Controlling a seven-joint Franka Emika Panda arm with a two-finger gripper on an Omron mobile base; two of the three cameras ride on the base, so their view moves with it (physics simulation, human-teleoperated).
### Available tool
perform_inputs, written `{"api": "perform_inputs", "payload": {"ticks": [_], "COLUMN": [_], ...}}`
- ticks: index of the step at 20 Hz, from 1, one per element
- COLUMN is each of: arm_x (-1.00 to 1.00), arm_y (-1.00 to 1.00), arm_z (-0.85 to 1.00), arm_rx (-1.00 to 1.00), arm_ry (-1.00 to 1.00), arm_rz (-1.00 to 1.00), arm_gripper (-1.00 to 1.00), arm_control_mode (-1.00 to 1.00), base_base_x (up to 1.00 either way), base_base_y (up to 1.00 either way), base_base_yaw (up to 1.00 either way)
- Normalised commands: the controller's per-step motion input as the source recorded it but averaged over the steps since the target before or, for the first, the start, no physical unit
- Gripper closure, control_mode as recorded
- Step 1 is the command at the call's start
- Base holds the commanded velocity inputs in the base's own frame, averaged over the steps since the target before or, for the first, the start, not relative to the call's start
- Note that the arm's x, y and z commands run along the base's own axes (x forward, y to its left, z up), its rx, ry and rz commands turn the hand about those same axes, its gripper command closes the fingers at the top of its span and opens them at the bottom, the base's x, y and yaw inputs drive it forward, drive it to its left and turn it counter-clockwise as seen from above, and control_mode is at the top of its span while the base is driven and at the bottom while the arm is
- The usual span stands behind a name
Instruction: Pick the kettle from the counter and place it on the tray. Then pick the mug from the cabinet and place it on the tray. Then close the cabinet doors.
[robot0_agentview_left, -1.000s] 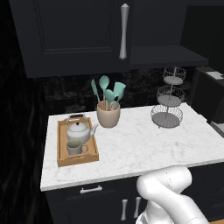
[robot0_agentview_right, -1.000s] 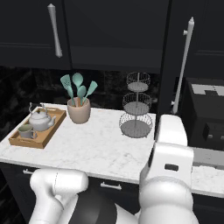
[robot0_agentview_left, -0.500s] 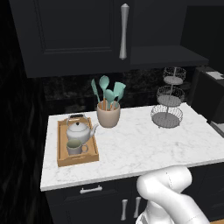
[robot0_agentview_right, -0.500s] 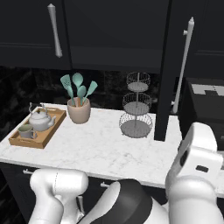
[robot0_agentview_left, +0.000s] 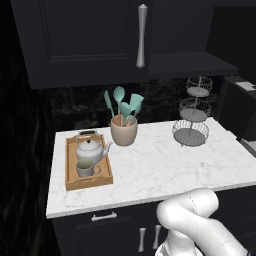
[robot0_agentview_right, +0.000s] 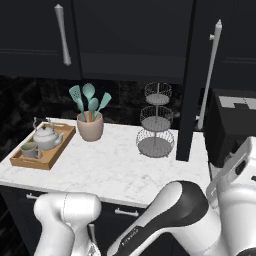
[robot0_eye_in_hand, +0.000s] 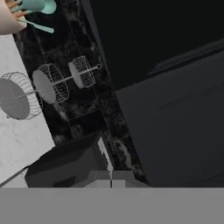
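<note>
arm (robot0_agentview_right: 180, 220): glossy white rounded links | dark joint bands | smooth shell casing

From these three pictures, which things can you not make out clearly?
- Inside of the mug, left base view: too small to tell what it holds.
- Right cabinet door, right base view: its top is cut off by the edge.
- Tray, right base view: the kettle hides its far rim.
</note>
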Motion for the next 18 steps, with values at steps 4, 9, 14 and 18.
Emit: {"api": "perform_inputs", "payload": {"ticks": [4,9,14,18], "arm_x": [0.67,0.71,0.38,0.04], "arm_y": [-0.6,-0.41,-0.06,0.13], "arm_z": [-0.01,0.0,0.0,0.0], "arm_rx": [0.19,0.18,0.14,0.06], "arm_ry": [0.0,-0.01,-0.08,-0.17], "arm_rz": [0.0,0.0,0.0,0.02], "arm_gripper": [1.0,1.0,1.0,1.0], "arm_control_mode": [-1.0,-1.0,-1.0,-1.0], "base_base_x": [0.0,0.0,0.0,0.0], "base_base_y": [0.0,0.0,0.0,0.0], "base_base_yaw": [0.0,0.0,0.0,0.0]}}
